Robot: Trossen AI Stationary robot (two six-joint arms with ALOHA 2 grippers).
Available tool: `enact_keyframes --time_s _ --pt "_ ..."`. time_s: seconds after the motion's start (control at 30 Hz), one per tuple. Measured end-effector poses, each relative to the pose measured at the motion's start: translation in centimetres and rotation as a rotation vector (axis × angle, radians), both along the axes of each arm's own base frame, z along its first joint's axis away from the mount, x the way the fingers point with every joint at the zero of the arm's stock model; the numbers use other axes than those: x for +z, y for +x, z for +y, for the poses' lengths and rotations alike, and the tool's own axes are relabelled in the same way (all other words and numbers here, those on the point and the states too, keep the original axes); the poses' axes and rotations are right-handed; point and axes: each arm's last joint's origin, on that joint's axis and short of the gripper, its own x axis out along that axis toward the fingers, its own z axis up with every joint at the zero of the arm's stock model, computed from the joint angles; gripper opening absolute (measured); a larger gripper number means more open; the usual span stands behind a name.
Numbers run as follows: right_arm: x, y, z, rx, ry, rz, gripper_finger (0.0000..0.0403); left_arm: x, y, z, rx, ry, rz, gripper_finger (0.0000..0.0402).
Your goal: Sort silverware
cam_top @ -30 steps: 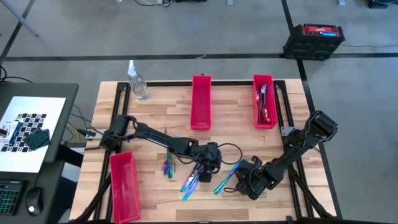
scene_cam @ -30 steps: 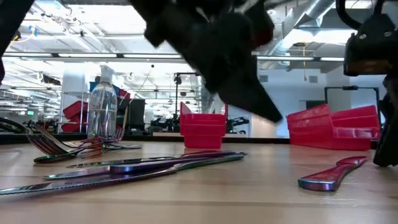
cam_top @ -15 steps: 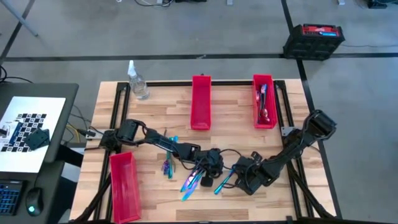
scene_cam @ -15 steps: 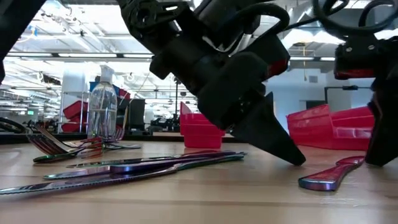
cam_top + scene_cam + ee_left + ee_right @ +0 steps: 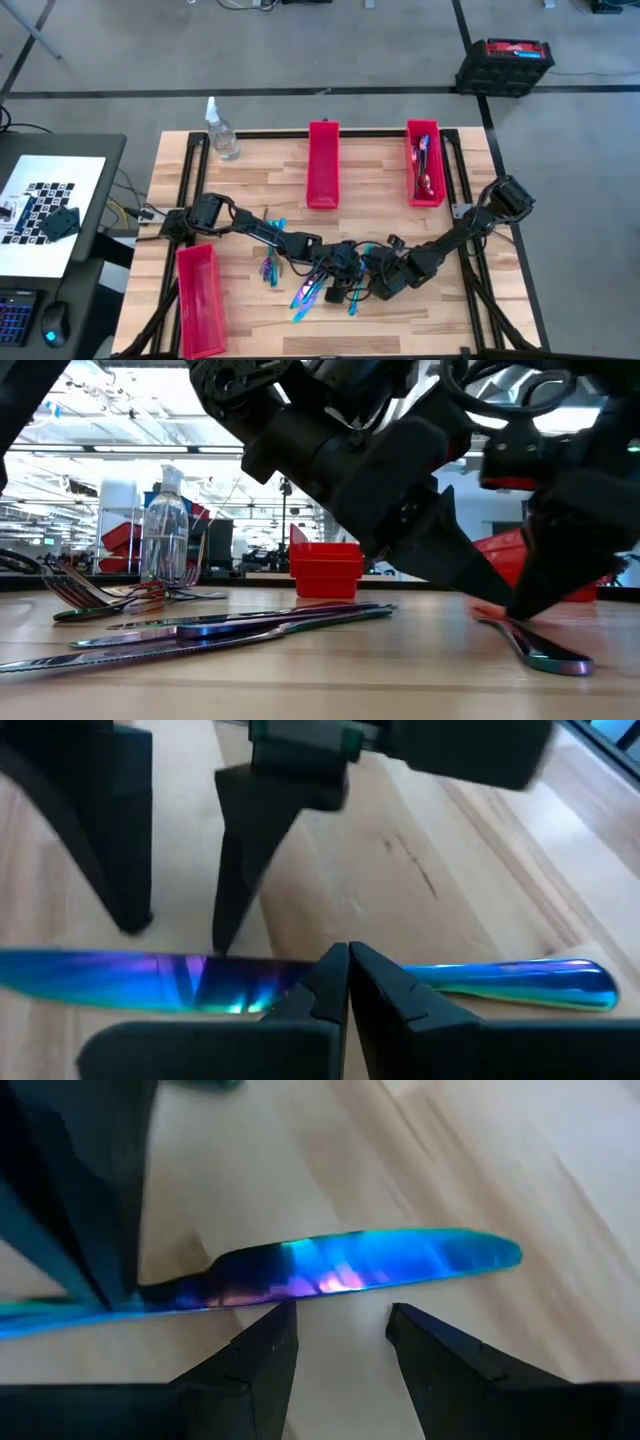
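**A:** What did we log for the grippers?

**B:** We recorded the left gripper (image 5: 343, 272) low over the front middle of the table (image 5: 380, 190), its two fingers (image 5: 335, 982) pressed tip to tip with no gap, resting against the near edge of a knife (image 5: 300, 982) without clasping it. We recorded the right gripper (image 5: 375, 282) just beside it, facing it, with its fingers (image 5: 265, 1350) spread a moderate way apart and nothing between them. In its wrist view the same knife (image 5: 330, 1270) lay flat on the wood just beyond the fingertips.

**A:** And the rest of the silverware?

**B:** We listed a loose cluster of knives (image 5: 308, 292) lying at a slant just left of the left gripper, and a small bundle of forks (image 5: 269, 268) further left, near a red bin (image 5: 200, 300) at the front left corner. In the low view the forks (image 5: 90, 600) lay heaped over one another and the long knives (image 5: 230, 625) lay flat on the wood.

**A:** Any pieces in bins?

**B:** We found several in the back right red bin (image 5: 425, 190). We could see nothing inside the back middle red bin (image 5: 322, 165).

**A:** Other items?

**B:** One clear spray bottle (image 5: 222, 135) at the back left corner.
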Motion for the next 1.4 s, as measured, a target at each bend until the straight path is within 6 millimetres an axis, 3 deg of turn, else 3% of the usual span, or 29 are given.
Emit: enact_keyframes --time_s 0.27,0.47,0.6,0.77,0.9,1.2,1.4 --pt "0.2 1.1 -1.0 0.053 -0.026 -0.015 0.0159 0.2 -0.1 0.2 -0.027 0.057 -0.01 0.0" --pt "3.0 0.1 -1.0 0.014 0.023 -0.072 0.0159 4.6 -2.0 1.3 -0.028 0.294 0.071 0.0" --pt "4.8 -0.8 -0.9 -0.036 0.091 -0.12 0.0159 5.7 -3.2 2.5 -0.094 0.487 0.152 0.0" --pt "4.7 -0.8 -0.7 -0.139 0.152 -0.146 0.0159 3.7 -2.5 4.1 -0.24 0.656 0.158 0.0" --pt "3.6 -0.7 -0.6 -0.245 0.186 -0.149 0.0159 2.3 -1.8 4.2 -0.344 0.771 0.102 0.0" --pt "0.6 -0.1 0.7 -0.438 0.289 -0.192 0.0159 -0.1 -1.1 3.9 -0.545 0.871 0.038 0.0" --pt "-0.3 0.1 0.9 -0.519 0.305 -0.229 0.0159 -1.1 -0.8 3.8 -0.565 0.889 0.029 0.0"
